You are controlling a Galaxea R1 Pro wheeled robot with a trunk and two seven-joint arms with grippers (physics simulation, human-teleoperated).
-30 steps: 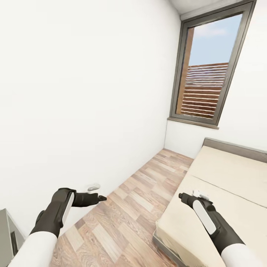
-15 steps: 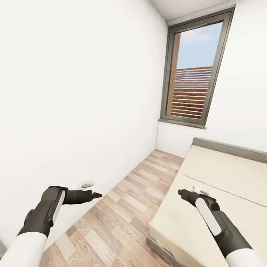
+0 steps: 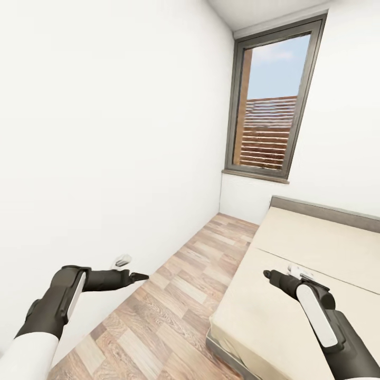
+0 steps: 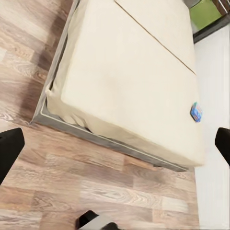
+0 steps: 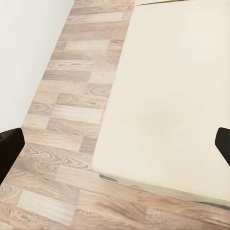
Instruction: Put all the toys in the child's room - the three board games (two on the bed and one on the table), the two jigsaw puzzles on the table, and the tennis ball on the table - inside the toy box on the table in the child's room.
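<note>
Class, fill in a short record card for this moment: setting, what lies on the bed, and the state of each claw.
setting: room with window, wood floor, bed
on bed: small blue board game near the mattress edge
left claw: open, empty, over the floor
right claw: open, empty, over the bed

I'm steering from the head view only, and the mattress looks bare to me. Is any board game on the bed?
Observer: Yes. The left wrist view shows a small blue board game lying flat on the bed, close to one edge of the mattress.
Operator: Anything else around it?
Observer: A bright green object sits past one end of the mattress. I cannot tell what it is.
Operator: Are my grippers free?
Observer: In the wrist views the left gripper and the right gripper both have their fingers wide apart, with nothing between them.
</note>
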